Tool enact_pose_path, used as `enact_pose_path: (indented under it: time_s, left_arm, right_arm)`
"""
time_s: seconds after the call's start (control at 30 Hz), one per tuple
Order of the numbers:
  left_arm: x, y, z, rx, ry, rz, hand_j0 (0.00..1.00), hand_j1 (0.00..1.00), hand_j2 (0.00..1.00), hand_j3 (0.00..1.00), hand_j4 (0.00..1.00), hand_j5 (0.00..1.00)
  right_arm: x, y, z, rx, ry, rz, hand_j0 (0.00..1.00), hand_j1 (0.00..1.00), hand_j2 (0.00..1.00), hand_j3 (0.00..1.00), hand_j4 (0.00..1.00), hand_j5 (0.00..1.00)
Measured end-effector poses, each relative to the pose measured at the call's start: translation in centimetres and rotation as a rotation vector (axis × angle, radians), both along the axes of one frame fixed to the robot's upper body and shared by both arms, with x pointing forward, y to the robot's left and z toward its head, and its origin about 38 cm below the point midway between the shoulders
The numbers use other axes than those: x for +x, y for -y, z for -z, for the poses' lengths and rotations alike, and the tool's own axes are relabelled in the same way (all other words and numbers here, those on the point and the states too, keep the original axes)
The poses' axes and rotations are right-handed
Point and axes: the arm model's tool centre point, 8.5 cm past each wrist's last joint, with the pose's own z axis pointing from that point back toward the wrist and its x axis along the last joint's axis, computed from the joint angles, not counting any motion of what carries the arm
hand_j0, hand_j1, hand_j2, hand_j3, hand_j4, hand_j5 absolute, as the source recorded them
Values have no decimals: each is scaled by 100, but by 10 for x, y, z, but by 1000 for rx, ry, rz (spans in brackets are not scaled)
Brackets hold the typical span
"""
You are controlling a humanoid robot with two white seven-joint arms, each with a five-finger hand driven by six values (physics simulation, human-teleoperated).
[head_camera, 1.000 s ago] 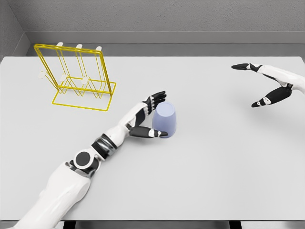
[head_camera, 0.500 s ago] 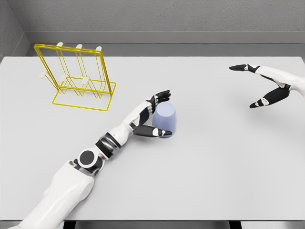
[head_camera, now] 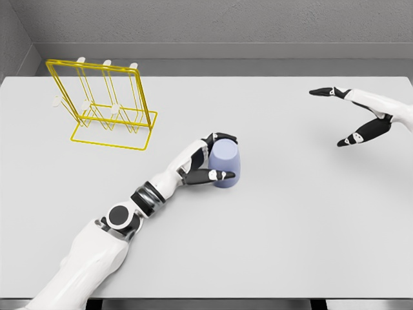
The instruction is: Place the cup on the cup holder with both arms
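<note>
Where grey walls back the pale table [head_camera: 290, 226], left hand [head_camera: 208, 161] clasping the cup [head_camera: 225, 163], right hand [head_camera: 355, 119] splayed

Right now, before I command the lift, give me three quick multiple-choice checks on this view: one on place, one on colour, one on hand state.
1. Where does the cup holder stand?
A. far left of the table
B. near right corner
C. under the cup

2. What colour is the cup?
A. red
B. pale lilac-blue
C. green

3. What is the left hand doing?
A. lying flat, away from the cup
B. closed around the cup
C. gripping the holder

Answers: 1 A, yellow wire frame stands far left. 2 B, its side shows lilac-blue. 3 B, fingers and thumb wrap the cup; the right hand hovers open at right.
</note>
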Motion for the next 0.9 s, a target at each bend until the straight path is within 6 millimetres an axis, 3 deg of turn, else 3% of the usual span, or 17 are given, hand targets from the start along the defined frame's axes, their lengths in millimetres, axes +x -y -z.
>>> enact_pose_path:
  time_s: [0.23, 0.33, 0.43, 0.73, 0.9]
  left_arm:
    - [-5, 1, -1, -4, 9, 14, 36, 36, 36, 36, 36, 36]
    - [-18, 2, 0, -21, 4, 22, 37, 37, 37, 37, 37, 37]
    - [-30, 0, -13, -51, 39, 35, 37, 37, 37, 37, 37, 37]
    - [-39, -41, -61, -77, 171, 2, 37, 37, 37, 37, 37, 37]
    - [-41, -77, -82, -61, 230, -41, 37, 37, 37, 37, 37, 37]
  right_arm:
    - [0, 0, 0, -1, -1, -1, 100, 100, 100, 100, 100, 100]
    - [0, 0, 0, -1, -1, -1, 100, 100, 100, 100, 100, 100]
    - [0, 0, 0, -2, -1, -1, 100, 100, 100, 100, 100, 100]
    - [0, -1, 0, -2, -1, -4, 100, 100, 100, 100, 100, 100]
    - [-1, -1, 0, -3, -1, -6, 100, 100, 100, 100, 100, 100]
